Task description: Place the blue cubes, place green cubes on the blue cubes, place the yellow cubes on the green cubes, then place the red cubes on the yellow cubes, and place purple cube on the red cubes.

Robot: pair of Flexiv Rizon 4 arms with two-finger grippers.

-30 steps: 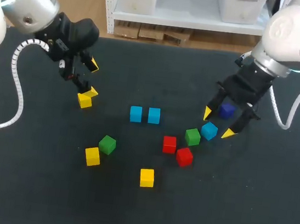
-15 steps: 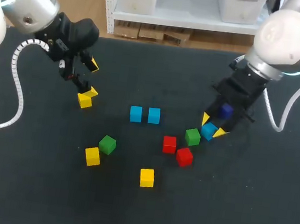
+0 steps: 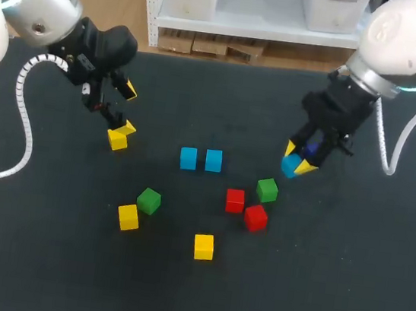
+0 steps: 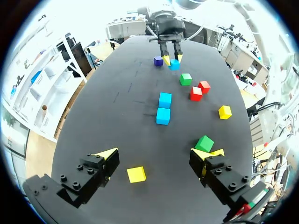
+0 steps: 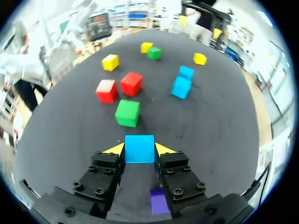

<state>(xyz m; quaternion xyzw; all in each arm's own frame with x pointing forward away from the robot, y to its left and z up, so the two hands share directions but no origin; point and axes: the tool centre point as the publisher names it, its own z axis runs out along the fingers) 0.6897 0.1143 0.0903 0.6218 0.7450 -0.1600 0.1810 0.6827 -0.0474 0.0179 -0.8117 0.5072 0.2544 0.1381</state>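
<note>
My right gripper (image 3: 297, 160) is shut on a blue cube (image 5: 139, 148) and holds it just above the table. The purple cube (image 3: 314, 150) lies under that wrist, half hidden. Ahead of the held cube sits a green cube (image 5: 127, 113), then two red cubes (image 3: 235, 200) (image 3: 255, 217). Two more blue cubes (image 3: 188, 158) (image 3: 213, 160) stand side by side mid-table. My left gripper (image 3: 128, 108) hangs open over a yellow cube (image 4: 136, 174) at the left, its fingers apart from it.
A second green cube (image 3: 148, 200) touches a yellow cube (image 3: 128, 216) at the front left. Another yellow cube (image 3: 204, 246) lies alone near the front middle. The dark table mat (image 3: 345, 281) is bare at the front right.
My right gripper closed on the blue cube beside the green one and lifted it back and up. The left arm has stayed still.
</note>
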